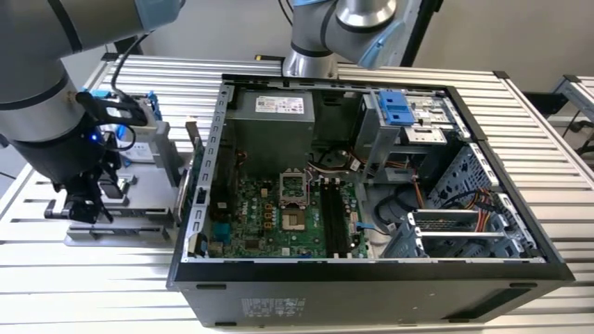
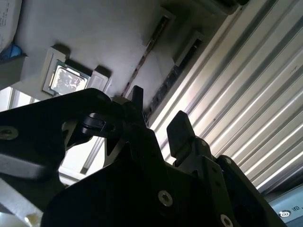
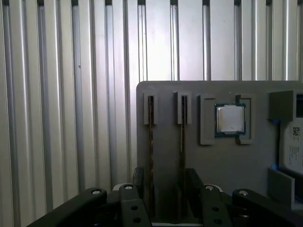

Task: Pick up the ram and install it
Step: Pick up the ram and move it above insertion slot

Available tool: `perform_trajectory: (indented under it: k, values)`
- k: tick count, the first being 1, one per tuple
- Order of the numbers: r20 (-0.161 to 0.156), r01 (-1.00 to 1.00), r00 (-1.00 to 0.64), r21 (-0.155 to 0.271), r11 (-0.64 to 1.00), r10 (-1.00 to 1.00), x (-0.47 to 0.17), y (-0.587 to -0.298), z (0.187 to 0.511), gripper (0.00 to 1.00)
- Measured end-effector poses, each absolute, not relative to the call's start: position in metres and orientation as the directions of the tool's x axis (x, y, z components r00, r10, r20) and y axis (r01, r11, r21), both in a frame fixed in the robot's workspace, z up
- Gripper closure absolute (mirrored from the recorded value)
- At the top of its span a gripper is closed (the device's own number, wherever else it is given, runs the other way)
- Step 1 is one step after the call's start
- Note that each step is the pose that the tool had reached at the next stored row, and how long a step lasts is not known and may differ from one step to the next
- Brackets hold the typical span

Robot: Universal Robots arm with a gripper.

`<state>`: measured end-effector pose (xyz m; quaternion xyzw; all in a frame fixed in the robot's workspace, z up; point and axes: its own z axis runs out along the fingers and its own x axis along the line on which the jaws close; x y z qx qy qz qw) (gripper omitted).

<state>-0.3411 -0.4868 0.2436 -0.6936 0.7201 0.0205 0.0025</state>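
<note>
Ram (image 3: 182, 142) stands on edge in a narrow slot of the grey holder (image 3: 222, 161), with a second stick (image 3: 150, 142) in the slot alongside, both just below the jaws. The gripper (image 3: 165, 176) hangs low over them, jaws spread apart and holding nothing. Beyond the jaws, beside the slots, sits the processor chip (image 3: 230, 119). The holder rests on the ribbed table (image 3: 71, 94), and the open computer case (image 1: 371, 209) lies right beside it.

Dark ram (image 3: 151, 142) edge-up in holder (image 3: 222, 165) slot
</note>
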Motion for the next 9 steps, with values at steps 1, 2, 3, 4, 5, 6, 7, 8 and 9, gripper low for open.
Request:
perform_trajectory:
  k: [1, 2, 3, 4, 5, 6, 7, 8, 9]
  values:
    - [-0.031, -0.999, -0.038, 0.026, 0.037, -0.999, -0.341, -0.487, 0.242, 0.0]
    - [-0.03, -0.999, -0.038, 0.026, 0.038, -0.999, -0.341, -0.487, 0.241, 0.0]
    - [-0.029, -0.999, -0.039, 0.026, 0.038, -0.999, -0.341, -0.487, 0.24, 0.0]
    - [-0.029, -0.999, -0.039, 0.026, 0.038, -0.999, -0.341, -0.487, 0.239, 0.0]
    - [-0.028, -0.999, -0.039, 0.026, 0.038, -0.999, -0.341, -0.487, 0.237, 0.0]
    - [-0.027, -0.999, -0.039, 0.026, 0.038, -0.999, -0.341, -0.487, 0.236, 0.0]
    - [-0.027, -0.999, -0.039, 0.026, 0.038, -0.999, -0.341, -0.487, 0.234, 0.0]
    - [-0.027, -0.999, -0.039, 0.026, 0.038, -0.999, -0.341, -0.487, 0.232, 0.0]
    - [-0.027, -0.999, -0.039, 0.026, 0.038, -0.999, -0.341, -0.487, 0.23, 0.0]
